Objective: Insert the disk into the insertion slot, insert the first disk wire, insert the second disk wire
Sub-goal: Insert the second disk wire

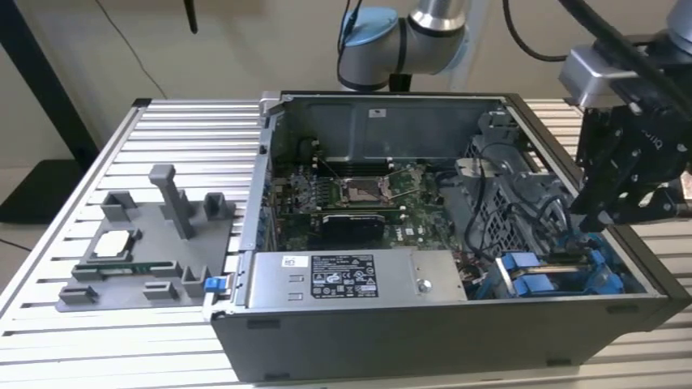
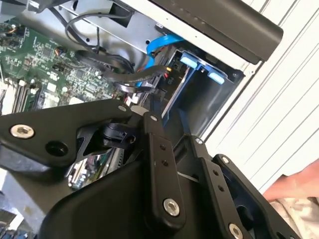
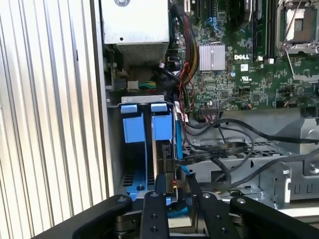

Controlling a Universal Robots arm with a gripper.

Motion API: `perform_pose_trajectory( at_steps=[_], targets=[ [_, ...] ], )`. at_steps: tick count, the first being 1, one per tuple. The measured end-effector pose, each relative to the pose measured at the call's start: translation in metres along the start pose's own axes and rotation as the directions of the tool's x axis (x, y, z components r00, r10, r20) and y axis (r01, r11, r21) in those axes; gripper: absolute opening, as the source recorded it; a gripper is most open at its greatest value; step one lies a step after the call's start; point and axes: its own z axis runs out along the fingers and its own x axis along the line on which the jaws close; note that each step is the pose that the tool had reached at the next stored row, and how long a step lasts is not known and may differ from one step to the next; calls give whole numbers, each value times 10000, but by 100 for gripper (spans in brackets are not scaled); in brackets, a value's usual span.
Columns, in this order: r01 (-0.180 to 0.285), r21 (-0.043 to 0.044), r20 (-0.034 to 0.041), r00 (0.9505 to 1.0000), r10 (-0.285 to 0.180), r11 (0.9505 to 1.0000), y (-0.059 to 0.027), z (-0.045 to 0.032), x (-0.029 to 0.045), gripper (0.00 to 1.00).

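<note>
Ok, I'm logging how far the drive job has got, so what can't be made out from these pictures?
- The gripper: in both wrist views its own black linkage hides the fingertips.
- The disk: in the first wrist view only a thin edge shows between blue frames, so its seating is unclear.
- Black wires: their plug ends are hidden behind the gripper.
- In the exterior view the gripper covers part of the case's rim.

Beside the green glossy motherboard (image 3: 249, 59), bright blue smooth plastic carrier tabs (image 3: 144, 122) are showing in the matt grey metal drive cage (image 3: 112, 149); the gripper (image 3: 174, 186) is looking matt black.
</note>
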Motion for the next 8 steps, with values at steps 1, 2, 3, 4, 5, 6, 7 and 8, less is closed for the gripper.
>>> perform_pose_trajectory(
  at_steps=[1, 2, 3, 4, 5, 6, 7, 8],
  targets=[
    [0, -6, 0, 10000, 0, 10000, -3, -45, -3, 100],
    [-1, -13, 0, 10000, 1, 10000, -5, -91, -7, 100],
    [-2, -18, -2, 10000, 2, 10000, -7, -136, -9, 100],
    [-3, -24, -2, 10000, 3, 10000, -10, -185, -13, 100],
    [-4, -29, -2, 10000, 4, 10000, -13, -229, -16, 100],
    [-5, -34, -3, 10000, 5, 10000, -15, -275, -19, 100],
    [-5, -40, -2, 10000, 5, 10000, -18, -319, -22, 100],
    [-6, -46, -4, 10000, 6, 10000, -20, -364, -25, 100]
  ],
)
